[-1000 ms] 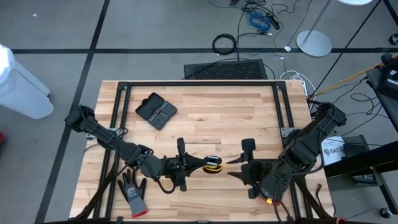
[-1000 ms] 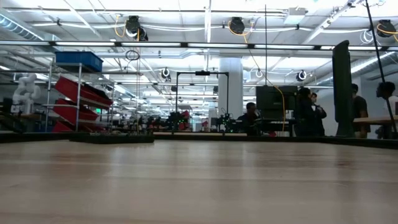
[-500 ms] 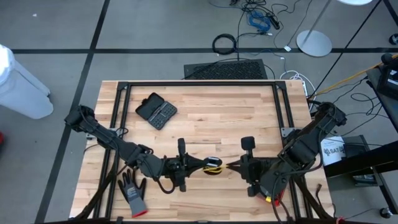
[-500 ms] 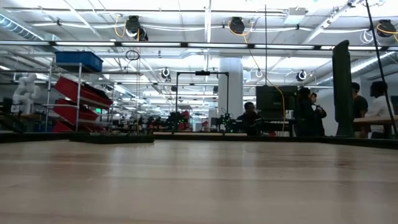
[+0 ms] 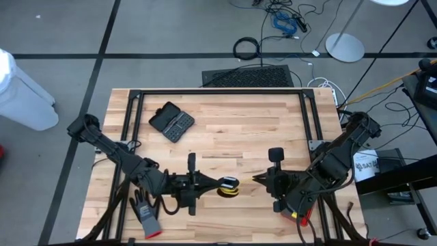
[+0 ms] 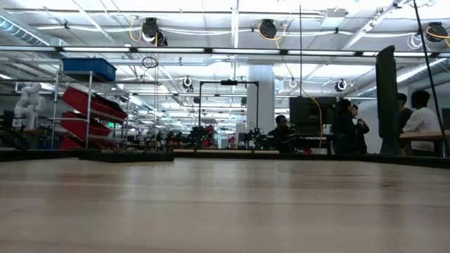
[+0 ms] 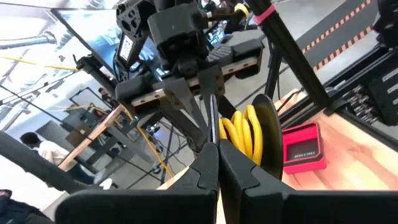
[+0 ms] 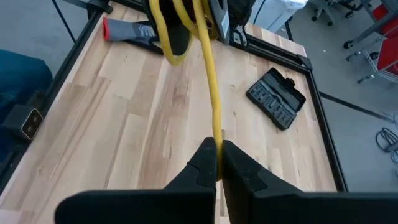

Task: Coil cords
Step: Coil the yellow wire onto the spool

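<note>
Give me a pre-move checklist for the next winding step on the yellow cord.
1. Right gripper shut on the yellow cord: ok.
2. Left gripper shut at the coil: ok; whether it pinches a strand: cannot tell.
3. Cord runs straight from coil to right gripper, no snag: ok.
4. Bit case clear of both arms: ok.
5. Grey glove clear of left arm: not ok, it lies right beside it.
6. Loops neatly stacked: cannot tell.

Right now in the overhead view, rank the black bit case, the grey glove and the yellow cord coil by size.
1. black bit case, largest
2. grey glove, slightly smaller, partly hidden by the left arm, so unsure
3. yellow cord coil, clearly smallest
</note>
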`<control>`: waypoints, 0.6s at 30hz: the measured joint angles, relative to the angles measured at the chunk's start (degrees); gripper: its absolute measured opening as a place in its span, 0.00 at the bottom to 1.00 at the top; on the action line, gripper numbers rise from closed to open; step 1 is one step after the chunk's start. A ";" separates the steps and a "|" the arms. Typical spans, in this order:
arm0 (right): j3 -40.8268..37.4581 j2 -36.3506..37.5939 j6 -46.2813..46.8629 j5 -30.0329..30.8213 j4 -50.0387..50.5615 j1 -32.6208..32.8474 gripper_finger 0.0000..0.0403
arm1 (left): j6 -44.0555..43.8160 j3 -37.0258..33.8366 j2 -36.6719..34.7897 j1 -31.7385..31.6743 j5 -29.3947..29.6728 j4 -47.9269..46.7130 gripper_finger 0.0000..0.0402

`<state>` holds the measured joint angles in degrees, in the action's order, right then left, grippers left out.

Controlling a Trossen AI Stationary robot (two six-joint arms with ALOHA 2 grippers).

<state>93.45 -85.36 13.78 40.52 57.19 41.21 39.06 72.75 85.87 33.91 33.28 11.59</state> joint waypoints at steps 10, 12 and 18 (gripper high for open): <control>0.00 0.00 0.27 -0.32 0.96 0.02 0.00 | -0.16 0.00 -0.24 0.68 0.33 -0.15 0.00; 0.00 0.00 0.60 -0.07 2.16 0.02 0.00 | -0.17 0.00 -0.24 0.73 0.27 0.04 0.00; 0.00 0.00 0.22 0.04 2.57 0.04 0.00 | -0.59 -0.02 -0.66 0.75 0.17 0.34 0.00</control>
<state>93.45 -85.36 14.00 40.56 59.76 41.25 38.47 72.73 85.21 34.65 33.45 11.93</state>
